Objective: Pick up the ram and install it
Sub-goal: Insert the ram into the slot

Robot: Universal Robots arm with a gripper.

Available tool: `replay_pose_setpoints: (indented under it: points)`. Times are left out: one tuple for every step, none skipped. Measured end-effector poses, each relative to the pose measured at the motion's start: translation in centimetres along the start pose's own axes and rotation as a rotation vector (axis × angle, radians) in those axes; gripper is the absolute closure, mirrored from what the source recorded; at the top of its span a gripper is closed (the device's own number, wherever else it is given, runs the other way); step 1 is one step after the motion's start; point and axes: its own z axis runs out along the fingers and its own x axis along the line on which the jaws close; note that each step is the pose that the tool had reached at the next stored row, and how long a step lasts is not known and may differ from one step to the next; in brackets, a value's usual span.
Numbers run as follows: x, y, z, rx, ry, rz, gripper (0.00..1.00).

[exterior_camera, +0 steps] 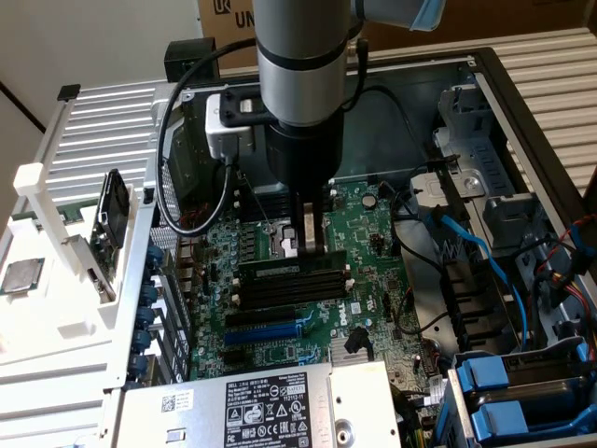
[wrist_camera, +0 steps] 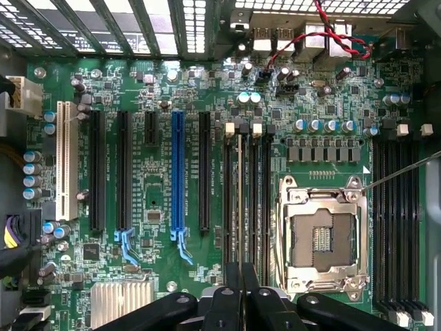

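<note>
The ram [wrist_camera: 240,200] shows edge-on as a thin pale strip running along one of the black memory slots [wrist_camera: 253,200], beside the bare processor socket [wrist_camera: 320,241]. My gripper [wrist_camera: 241,272] is shut on the ram's near end, with a dark finger on each side of it. In the exterior view the gripper [exterior_camera: 312,250] reaches straight down from the arm onto the bank of memory slots [exterior_camera: 294,285]. There the ram [exterior_camera: 270,270] lies level along one of the slots. I cannot tell whether it is fully seated.
The motherboard [exterior_camera: 373,233] lies inside an open computer case. A power supply [exterior_camera: 242,406] sits at the front, with blue drive caddies [exterior_camera: 504,392] and cables at the exterior view's right. A white rack [exterior_camera: 56,280] holding a silver processor chip [exterior_camera: 19,277] stands at the exterior view's left.
</note>
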Motion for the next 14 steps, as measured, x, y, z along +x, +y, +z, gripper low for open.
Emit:
replay_pose_setpoints:
  points:
    - [-0.02,-0.02,0.0,0.0,0.0018,0.0,0.88]
    - [-0.03,-0.02,-0.01,-0.0001,0.0046,0.0,0.88]
    - [-0.05,-0.03,0.0,0.0,0.0076,0.0,0.88]
    - [-0.05,-0.03,0.01,0.0002,0.0111,0.0,0.88]
    - [-0.06,-0.03,0.01,0.0002,0.0163,-0.002,0.88]
    - [-0.05,-0.03,0.0,0.0,0.0173,-0.003,0.88]
    - [-0.05,-0.02,0.0,-0.0001,0.0175,-0.004,0.88]
    - [-0.05,-0.02,0.01,-0.0001,0.0178,-0.005,0.88]
    - [-0.08,-0.02,0.05,0.0,0.0184,-0.005,0.88]
    - [-0.11,-0.02,0.12,0.0,0.0201,-0.006,0.88]
    - [-0.12,-0.01,0.21,0.0,0.0215,-0.006,0.88]
    - [-0.12,-0.02,0.27,-0.0002,0.0222,-0.007,0.88]
    - [-0.12,-0.01,0.29,-0.0002,0.0224,-0.007,0.88]
    - [-0.12,-0.02,0.32,-0.0001,0.0221,-0.007,0.88]
